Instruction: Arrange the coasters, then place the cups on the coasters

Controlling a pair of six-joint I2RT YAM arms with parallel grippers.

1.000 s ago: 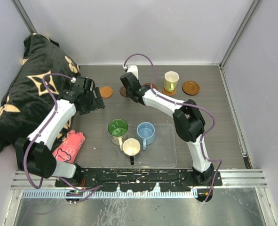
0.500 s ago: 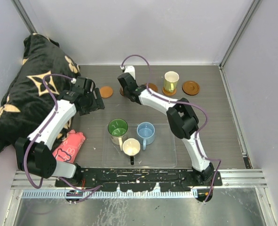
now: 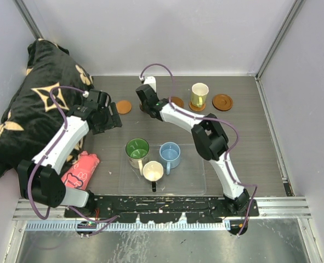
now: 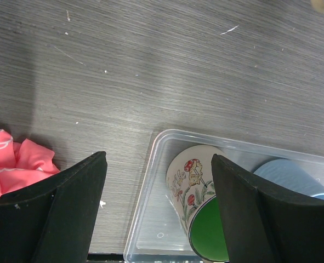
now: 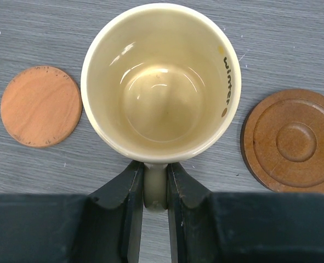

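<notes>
With the left gripper (image 4: 157, 161) held wide and empty, a cream cup (image 5: 160, 82) is clamped by its handle just ahead of the right gripper (image 5: 155, 171), between two coasters (image 5: 41, 106), and likely needs centring on one.

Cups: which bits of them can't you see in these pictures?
Right wrist view: the cream cup hides whatever is under its base.
Top view: the right arm covers that cup.
Left wrist view: the green cup is cut off by the bottom edge.
</notes>
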